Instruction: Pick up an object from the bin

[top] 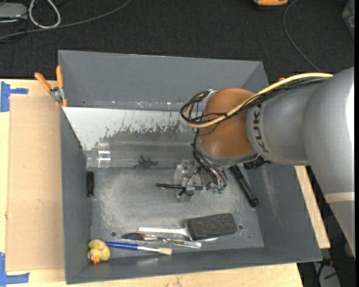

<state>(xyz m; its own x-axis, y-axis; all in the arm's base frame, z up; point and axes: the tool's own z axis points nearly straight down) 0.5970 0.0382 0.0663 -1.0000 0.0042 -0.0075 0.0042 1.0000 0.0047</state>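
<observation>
Pincer [188,183] sits low at centre of bin [125,205], beside thin black rod [166,186]; whether apart or together is indeterminable.

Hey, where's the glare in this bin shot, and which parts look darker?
Camera view: glare lies as a pale band across the back wall of the bin, just above the clear tube; the side walls are darker; the silver utensils near the front catch the light.
</observation>
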